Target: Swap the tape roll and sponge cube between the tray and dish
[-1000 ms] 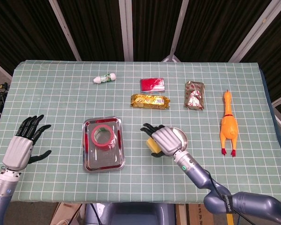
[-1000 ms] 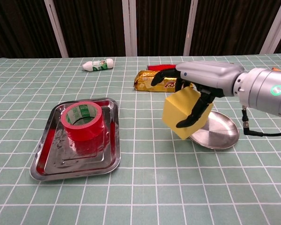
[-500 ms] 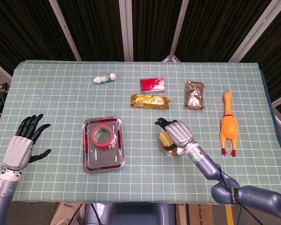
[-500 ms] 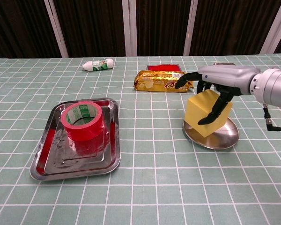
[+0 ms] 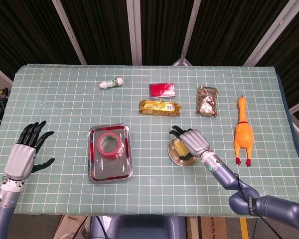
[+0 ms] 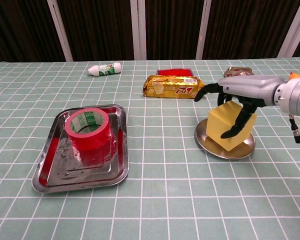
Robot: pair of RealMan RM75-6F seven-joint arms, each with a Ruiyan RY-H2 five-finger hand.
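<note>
Here we see the sponge cube (image 6: 229, 127) tilted on the dish (image 6: 210, 144), our right hand (image 6: 240, 95) fingers (image 6: 238, 123) clasping it; only the head view shows our left hand (image 5: 22, 154), fingers spread.

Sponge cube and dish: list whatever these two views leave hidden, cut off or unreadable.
- Sponge cube, head view: mostly covered by the right robot hand; only a yellow sliver shows.
- Whether the cube rests on the dish or is held just above it: chest view, underside out of sight.
- Left robot hand: absent from the chest view.
- Gold snack pack small print: too small to read.
- Rubber chicken: chest view shows only an orange tip at the right edge.
</note>
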